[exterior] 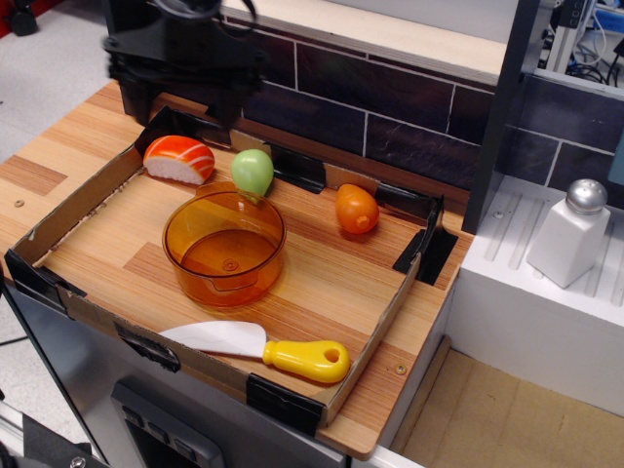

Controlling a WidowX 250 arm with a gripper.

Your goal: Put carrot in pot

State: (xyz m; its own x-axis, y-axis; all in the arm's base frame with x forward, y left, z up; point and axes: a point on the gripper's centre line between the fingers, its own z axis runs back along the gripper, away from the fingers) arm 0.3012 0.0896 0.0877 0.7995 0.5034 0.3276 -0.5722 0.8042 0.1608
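The gripper [185, 93] hung blurred at the tray's [385, 312] far left corner, its jaws apart and empty; the carrot [356, 209] lay near the back wall, right of the pot [224, 244], apart from it; a knife [263, 348] lay in front.

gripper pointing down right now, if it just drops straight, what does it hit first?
Likely the back rim of the tray, near the sushi piece, not the carrot. The gripper is blurred, and depth is unclear from this one view.
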